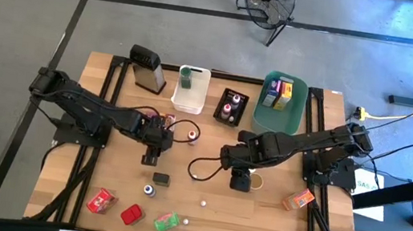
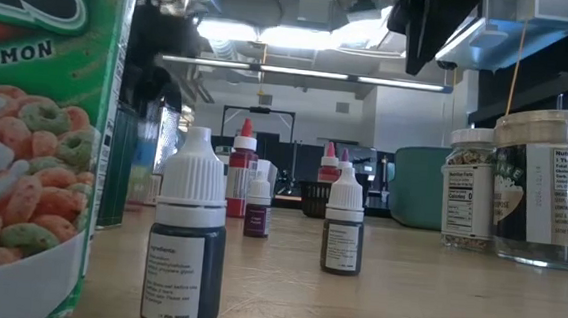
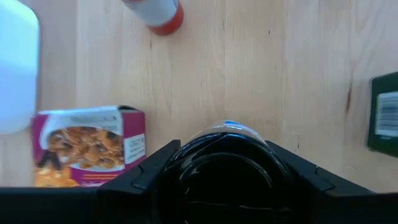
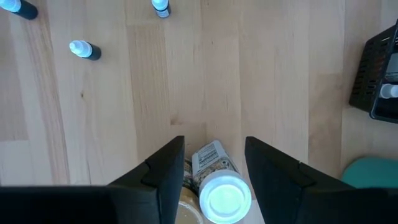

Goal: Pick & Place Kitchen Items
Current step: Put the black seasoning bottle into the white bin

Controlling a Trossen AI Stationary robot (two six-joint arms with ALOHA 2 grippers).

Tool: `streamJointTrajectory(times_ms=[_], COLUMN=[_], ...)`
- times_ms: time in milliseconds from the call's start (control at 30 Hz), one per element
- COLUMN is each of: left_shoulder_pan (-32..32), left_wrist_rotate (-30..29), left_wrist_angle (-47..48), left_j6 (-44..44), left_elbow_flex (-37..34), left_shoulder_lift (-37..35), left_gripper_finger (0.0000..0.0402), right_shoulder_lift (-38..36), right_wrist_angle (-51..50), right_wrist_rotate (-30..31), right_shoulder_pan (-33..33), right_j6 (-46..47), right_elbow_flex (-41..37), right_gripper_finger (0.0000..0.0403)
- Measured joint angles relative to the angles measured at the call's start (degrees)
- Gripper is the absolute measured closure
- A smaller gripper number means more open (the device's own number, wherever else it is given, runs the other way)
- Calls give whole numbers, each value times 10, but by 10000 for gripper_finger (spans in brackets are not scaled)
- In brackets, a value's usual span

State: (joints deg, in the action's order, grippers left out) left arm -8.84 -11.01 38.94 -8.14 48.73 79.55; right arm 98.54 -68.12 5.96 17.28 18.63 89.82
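Kitchen items lie scattered over the wooden table (image 1: 272, 222), with both grippers above them at mid-table.

From above, red packets (image 1: 101, 200) and a green packet sit near the front edge, an orange packet near the right edge, and boxes stand in the teal bin (image 1: 298, 112); the table-level view instead shows a cereal box (image 2: 35, 132) close up, white-capped dropper bottles (image 2: 186, 237) and spice jars (image 2: 543, 187). Only its own wrist camera shows the left gripper (image 1: 151, 155) part-closed around a dark round-topped item (image 3: 227, 155), beside a small purple box (image 3: 87, 146); whether it grips firmly I cannot tell. The right gripper (image 4: 214, 168) stands part open, its fingers (image 4: 168, 171) either side of a white-lidded jar (image 4: 221, 186), apparently not touching it.
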Motion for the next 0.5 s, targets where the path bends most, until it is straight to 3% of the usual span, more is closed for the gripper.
streamJointTrajectory(times_ms=[233,500], left_shoulder_pan=[0,25], left_wrist_rotate=[-23,-60], left_wrist_angle=[92,197], left_j6=[24,64], left_elbow_flex=[86,188], left_shoulder_lift=[0,-1], left_gripper_finger=[201,201], right_shoulder_lift=[0,0], right_wrist_angle=[0,-10], right_wrist_rotate=[1,52], right_shoulder_pan=[23,65], right_j6=[21,58], right_elbow_flex=[0,0], right_gripper_finger=[231,231])
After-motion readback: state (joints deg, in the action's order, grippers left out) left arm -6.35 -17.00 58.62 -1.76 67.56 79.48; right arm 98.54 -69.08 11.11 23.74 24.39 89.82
